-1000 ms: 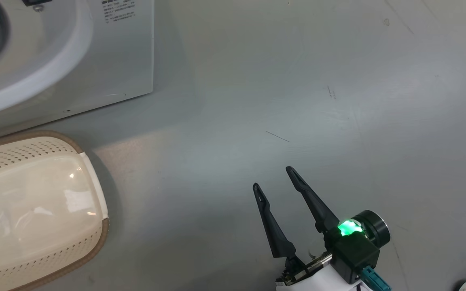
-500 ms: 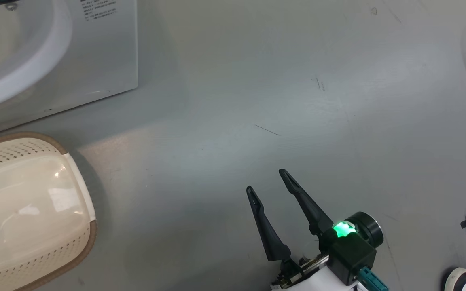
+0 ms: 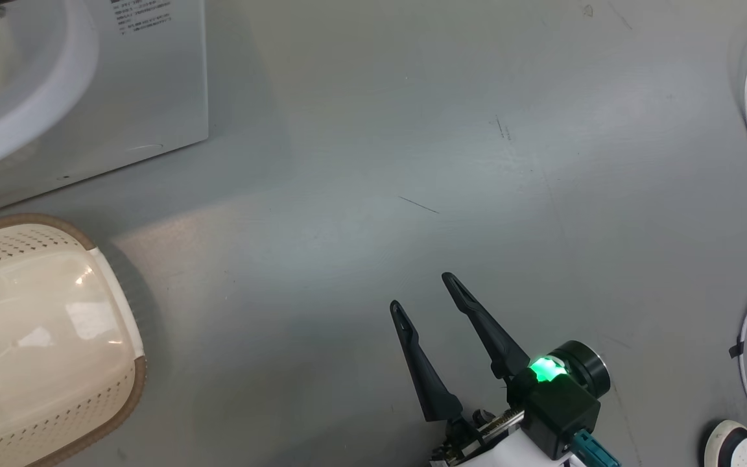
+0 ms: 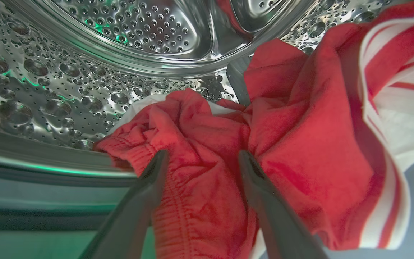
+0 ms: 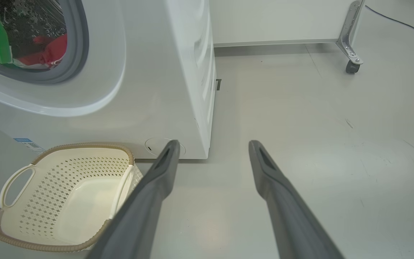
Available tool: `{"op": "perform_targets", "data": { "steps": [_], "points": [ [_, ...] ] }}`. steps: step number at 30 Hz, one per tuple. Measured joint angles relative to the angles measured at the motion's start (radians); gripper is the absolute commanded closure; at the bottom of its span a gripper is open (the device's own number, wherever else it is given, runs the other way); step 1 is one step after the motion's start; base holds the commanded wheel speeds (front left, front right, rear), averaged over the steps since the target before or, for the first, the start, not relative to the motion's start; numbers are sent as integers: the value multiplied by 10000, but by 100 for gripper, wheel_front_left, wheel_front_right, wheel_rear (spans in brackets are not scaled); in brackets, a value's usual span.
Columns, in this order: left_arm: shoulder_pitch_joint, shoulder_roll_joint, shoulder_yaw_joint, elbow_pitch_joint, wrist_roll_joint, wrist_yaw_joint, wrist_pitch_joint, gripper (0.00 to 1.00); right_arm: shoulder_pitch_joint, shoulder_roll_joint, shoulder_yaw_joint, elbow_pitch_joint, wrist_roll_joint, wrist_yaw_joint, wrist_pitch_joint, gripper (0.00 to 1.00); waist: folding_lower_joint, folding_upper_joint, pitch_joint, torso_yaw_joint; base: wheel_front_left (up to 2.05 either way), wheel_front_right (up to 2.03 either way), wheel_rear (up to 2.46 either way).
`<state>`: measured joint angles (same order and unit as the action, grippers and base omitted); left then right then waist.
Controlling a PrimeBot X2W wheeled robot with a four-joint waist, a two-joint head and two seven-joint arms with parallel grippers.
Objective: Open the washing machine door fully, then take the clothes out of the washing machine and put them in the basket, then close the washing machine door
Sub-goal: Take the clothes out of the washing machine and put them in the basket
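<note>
One left hand, spread astride clothes

Red, white-striped clothes lie bunched at the front lip of the steel drum. The cream basket stands upright on the floor, just before the white washing machine.

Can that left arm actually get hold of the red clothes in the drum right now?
Probably yes: the left gripper is open with its fingers either side of a fold of the clothes, nothing between.
</note>
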<state>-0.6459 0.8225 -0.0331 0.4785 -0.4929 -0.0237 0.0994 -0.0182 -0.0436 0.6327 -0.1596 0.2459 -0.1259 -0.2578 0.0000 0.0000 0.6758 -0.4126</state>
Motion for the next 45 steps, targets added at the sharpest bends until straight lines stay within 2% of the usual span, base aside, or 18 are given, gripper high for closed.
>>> {"op": "perform_targets", "data": {
  "steps": [6, 7, 8, 9, 32, 40, 45],
  "points": [
    [-267, 0, -238, 261, 240, 10, 140, 0, -33, 0, 23, 0, 2, 0, 0, 0, 0, 0, 13, -1, 0, 0, 0],
    [-315, 0, -286, 305, 249, 12, 188, 49, -47, 0, 21, 0, 2, 0, 0, 0, 0, 0, 11, 0, 0, 0, 0],
    [-328, -10, -324, 341, 249, 12, 238, 80, -53, 0, 17, 0, 2, 0, 0, 0, 0, 0, 9, 2, 0, 0, 0],
    [-334, -19, -357, 362, 255, 12, 238, 100, -57, 0, 15, 2, 2, 0, 0, 0, 0, 0, 7, 6, 0, 0, 0],
    [-1008, -639, -1055, 1085, 579, -81, -232, 100, -150, -2, -221, 280, -17, 0, 0, 0, 0, 0, -478, 339, 0, 0, 0],
    [-1155, -1235, -1175, 1430, 644, -159, -757, 100, -165, -6, -408, 564, -44, 0, 0, 0, 0, 0, -805, 530, 0, 0, 0],
    [-1150, -1879, -1168, 1772, 441, -182, -1373, 100, -267, -8, -736, 763, -96, 0, 0, 0, 0, 0, -1204, 709, 0, 0, 0]
  ]
}}
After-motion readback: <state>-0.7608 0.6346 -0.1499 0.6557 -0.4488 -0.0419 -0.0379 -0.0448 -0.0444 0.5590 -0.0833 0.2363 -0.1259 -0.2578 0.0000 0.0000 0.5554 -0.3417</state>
